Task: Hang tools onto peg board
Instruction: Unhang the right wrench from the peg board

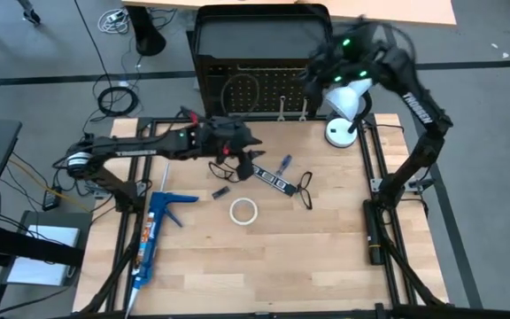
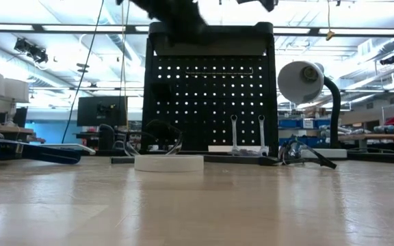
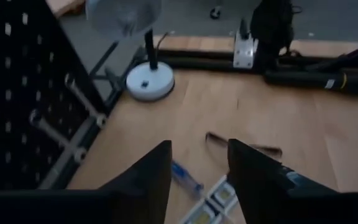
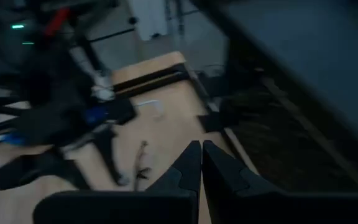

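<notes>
The left gripper point(image 3: 199, 180) is hovering over the table near the foot of the peg board point(image 1: 264, 84), its fingers standing apart with nothing between them. It is probably between tools. Two wrenches point(image 2: 247, 133) are hanging on the board already. The screwdriver point(image 3: 185, 178), the black strip point(image 1: 271, 180) and the tape ring point(image 1: 243, 211) are lying loose, awaiting pickup. The right gripper point(image 4: 201, 163) is moving fast, high by the lamp point(image 1: 343, 111), fingers pressed together. The blurred right wrist view is hiding much.
</notes>
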Action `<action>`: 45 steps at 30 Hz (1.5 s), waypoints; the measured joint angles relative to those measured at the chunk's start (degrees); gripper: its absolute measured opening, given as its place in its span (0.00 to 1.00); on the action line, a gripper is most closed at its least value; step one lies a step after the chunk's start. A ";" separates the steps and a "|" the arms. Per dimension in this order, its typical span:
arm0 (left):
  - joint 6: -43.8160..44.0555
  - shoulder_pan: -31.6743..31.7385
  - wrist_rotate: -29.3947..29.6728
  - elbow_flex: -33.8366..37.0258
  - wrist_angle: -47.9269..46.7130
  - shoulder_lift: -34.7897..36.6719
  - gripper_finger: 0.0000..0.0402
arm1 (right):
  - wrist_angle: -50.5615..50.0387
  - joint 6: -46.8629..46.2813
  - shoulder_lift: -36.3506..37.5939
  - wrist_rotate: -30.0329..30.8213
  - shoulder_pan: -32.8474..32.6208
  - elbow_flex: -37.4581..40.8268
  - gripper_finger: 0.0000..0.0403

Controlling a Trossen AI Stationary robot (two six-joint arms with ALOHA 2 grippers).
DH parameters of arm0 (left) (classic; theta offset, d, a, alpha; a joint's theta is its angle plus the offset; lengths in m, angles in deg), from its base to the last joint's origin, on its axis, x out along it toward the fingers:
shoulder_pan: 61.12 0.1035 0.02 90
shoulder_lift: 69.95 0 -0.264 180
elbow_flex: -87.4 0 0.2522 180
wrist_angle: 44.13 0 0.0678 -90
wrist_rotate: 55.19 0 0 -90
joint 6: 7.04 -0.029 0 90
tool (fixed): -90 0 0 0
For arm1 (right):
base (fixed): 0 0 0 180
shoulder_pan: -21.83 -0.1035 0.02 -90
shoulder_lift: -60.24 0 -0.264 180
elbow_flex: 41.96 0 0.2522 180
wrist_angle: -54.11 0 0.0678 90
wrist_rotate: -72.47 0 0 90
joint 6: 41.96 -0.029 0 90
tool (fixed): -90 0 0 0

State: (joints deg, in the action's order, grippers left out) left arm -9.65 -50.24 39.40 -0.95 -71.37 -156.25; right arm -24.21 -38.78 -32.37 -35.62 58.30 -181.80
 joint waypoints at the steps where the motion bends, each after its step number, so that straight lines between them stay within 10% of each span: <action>1: 0.45 0.04 0.11 1.54 -0.04 1.06 0.40 | 2.16 -0.75 -0.01 -0.02 -1.45 1.89 0.06; 14: 13.58 0.06 10.31 18.11 5.80 21.36 0.39 | 43.84 -17.31 4.21 13.32 -14.67 36.28 0.06; 27: 10.35 4.79 16.84 18.70 5.40 28.48 0.39 | 79.69 -33.54 4.63 24.00 -16.11 62.68 0.06; 38: 24.00 6.35 14.87 18.70 3.76 29.14 0.39 | 82.42 -52.14 4.65 23.75 -17.00 66.53 0.08; 45: 28.40 9.70 14.81 18.70 6.16 29.42 0.39 | 84.33 -55.19 4.65 7.24 -17.37 66.53 0.09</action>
State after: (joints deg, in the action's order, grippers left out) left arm 18.75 -40.54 54.22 17.74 -65.21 -126.83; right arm 60.12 -93.98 -27.73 -28.37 40.93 -115.27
